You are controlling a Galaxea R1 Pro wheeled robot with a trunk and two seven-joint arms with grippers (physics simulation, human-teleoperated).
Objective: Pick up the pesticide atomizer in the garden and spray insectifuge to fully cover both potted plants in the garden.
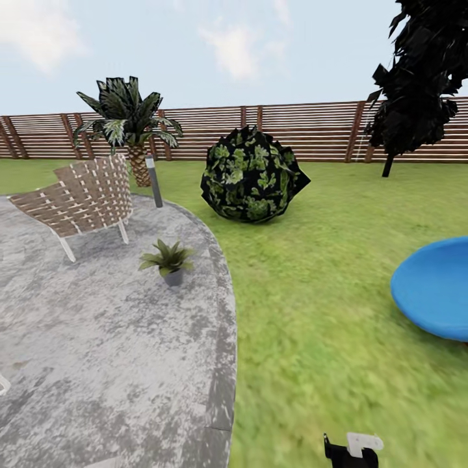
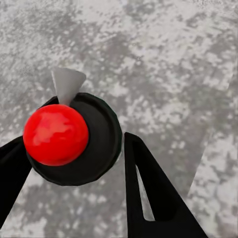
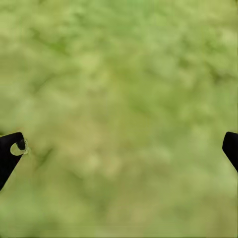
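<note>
The left jaws (image 2: 74,163) are clamped around the atomizer (image 2: 84,144), a dark round bottle with a red ball, above grey paving (image 2: 173,59). The right jaws (image 3: 121,148) gape wide, empty, over grass (image 3: 119,74). One potted plant (image 1: 169,260) stands left of centre on the paving.

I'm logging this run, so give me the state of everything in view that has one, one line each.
left gripper: shut on the pesticide atomizer
pesticide atomizer: held, over grey paving
right gripper: open, empty, over grass
potted plant: upright on the patio
chair: upright, unoccupied
</note>
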